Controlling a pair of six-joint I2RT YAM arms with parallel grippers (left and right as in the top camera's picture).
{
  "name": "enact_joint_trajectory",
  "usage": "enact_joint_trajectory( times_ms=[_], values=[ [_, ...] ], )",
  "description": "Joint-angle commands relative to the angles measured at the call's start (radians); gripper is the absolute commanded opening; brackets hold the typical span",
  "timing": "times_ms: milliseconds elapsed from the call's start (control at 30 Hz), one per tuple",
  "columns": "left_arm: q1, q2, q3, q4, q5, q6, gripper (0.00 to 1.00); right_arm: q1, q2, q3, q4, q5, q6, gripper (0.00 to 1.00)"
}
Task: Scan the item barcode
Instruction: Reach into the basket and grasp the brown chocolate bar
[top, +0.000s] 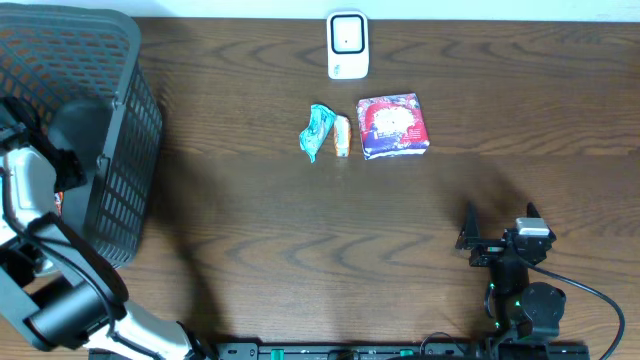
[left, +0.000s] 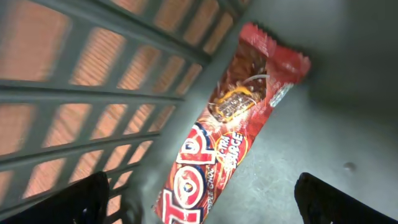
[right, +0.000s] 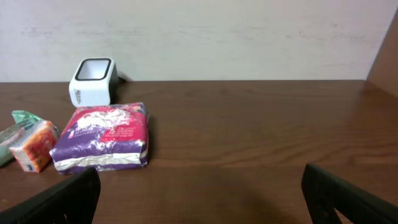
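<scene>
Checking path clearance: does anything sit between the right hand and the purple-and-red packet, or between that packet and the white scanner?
Nothing visible does. Only bare brown wooden table lies between the open right hand and the purple-and-red soft packet, and between that packet and the white box-shaped scanner.

The white scanner (top: 347, 45) stands upright, farthest back. Near it, a teal wrapper (top: 316, 131), a small orange pack (top: 342, 135) and a purple-red packet (top: 392, 126) lie in a row. A red snack bar (left: 230, 124) lies flat inside the grey basket (top: 120, 150)
</scene>
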Motion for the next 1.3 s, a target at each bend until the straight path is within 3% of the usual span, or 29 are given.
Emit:
enact_joint_trajectory(
  times_ms=[0,433,533,633,700,767,800,833,967,1100,1267],
  values=[
    [0.005,0.042,-0.028,0.017,-0.023,0.024,0.9,-0.005,-0.005,-0.001,-0.004,-0.002,-0.01,0.99],
    [0.111,0.06,-0.194,0.187,0.08,0.009,0.9,-0.004,-0.005,-0.001,-0.004,-0.002,-0.01,0.99],
    [0.133,0.06,-0.214,0.185,0.261,0.009,0.88,-0.004,-0.005,-0.001,-0.004,-0.002,-0.01,0.99],
    [0.134,0.06,-0.233,0.18,0.352,-0.019,0.71,-0.005,-0.005,-0.001,-0.004,-0.002,-0.01,0.99],
    [0.134,0.06,-0.253,0.151,0.448,-0.074,0.45,-0.005,-0.005,-0.001,-0.004,-0.002,-0.01,0.99],
    [0.134,0.06,-0.253,0.127,0.537,-0.098,0.31,-0.005,-0.005,-0.001,-0.004,-0.002,-0.01,0.99],
    [0.134,0.057,-0.253,0.119,0.573,-0.118,0.14,-0.005,-0.005,-0.001,-0.004,-0.002,-0.01,0.99],
    [0.134,0.053,-0.252,0.109,0.625,-0.134,0.08,-0.005,-0.005,-0.001,-0.004,-0.002,-0.01,0.99],
    [0.126,-0.038,-0.22,0.109,0.842,-0.2,0.07,-0.005,-0.005,-0.001,-0.004,-0.002,-0.01,0.99],
    [0.091,-0.219,-0.165,0.157,0.875,-0.304,0.07,-0.005,-0.005,-0.001,-0.004,-0.002,-0.01,0.99],
    [-0.014,-0.574,-0.127,0.383,0.877,-0.523,0.07,-0.005,-0.005,-0.001,-0.004,-0.002,-0.01,0.99]
  ],
)
